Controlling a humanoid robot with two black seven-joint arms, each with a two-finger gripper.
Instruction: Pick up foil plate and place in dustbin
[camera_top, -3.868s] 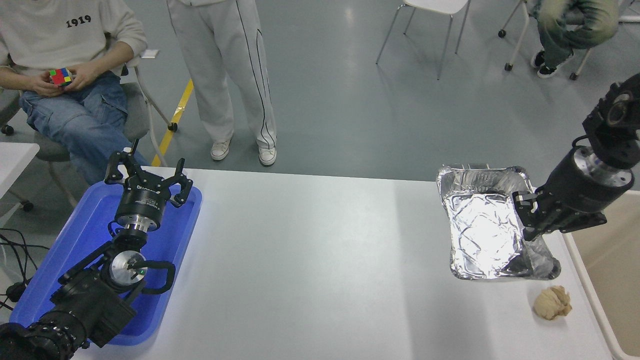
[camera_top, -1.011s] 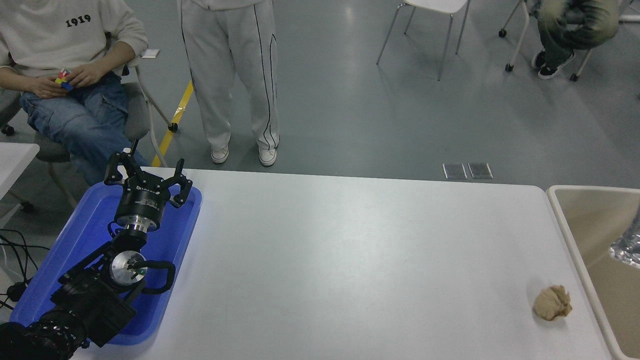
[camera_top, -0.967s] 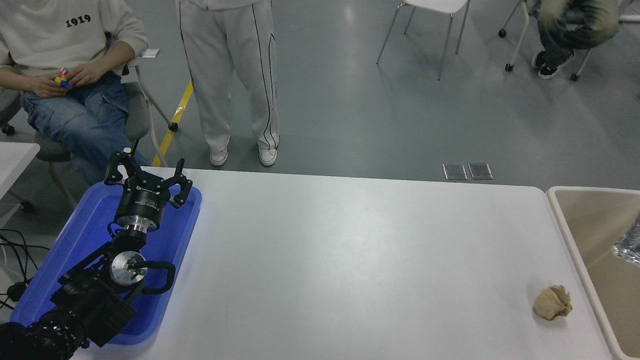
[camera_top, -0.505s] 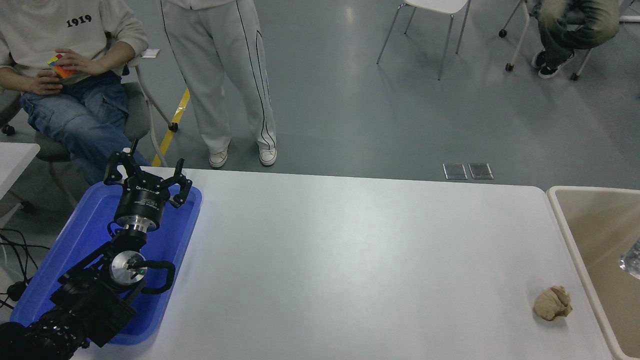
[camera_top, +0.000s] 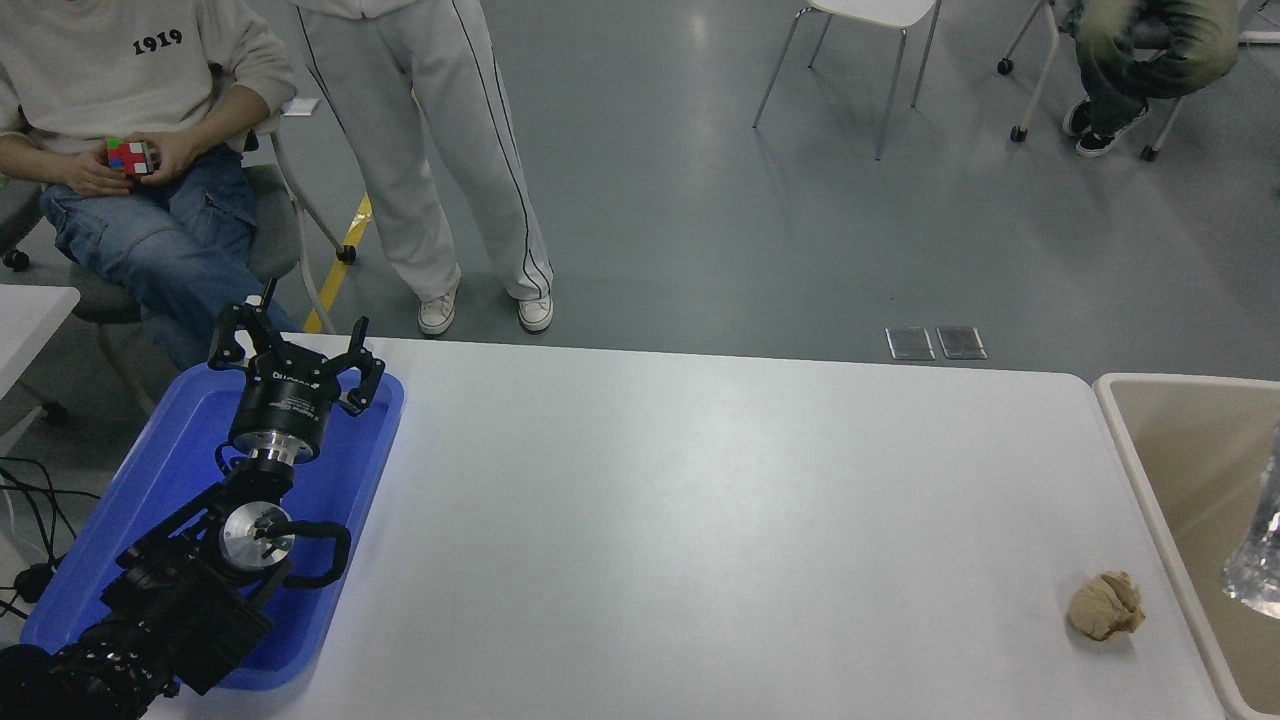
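Only a shiny silver corner of the foil plate (camera_top: 1258, 570) shows, at the picture's right edge, inside the outline of the beige dustbin (camera_top: 1135, 470); I cannot tell whether it rests in the bin or hangs above it. The dustbin stands against the table's right end, its pale rim beside the table edge. My right arm and gripper are out of view. My left gripper (camera_top: 295, 352) is parked over the blue tray at the lower left, its fingers spread open and empty.
A tan wadded paper lump (camera_top: 1104, 605) lies on the white table near the dustbin's rim. The flat blue tray (camera_top: 175, 455) sits at the table's left end under my left arm. One person sits at the far left and another stands behind the table.
The foil plate and my right gripper have left the table; the arm has gone out of view. The foil in the dustbin area has sunk lower over the last second. The standing person shifted left.
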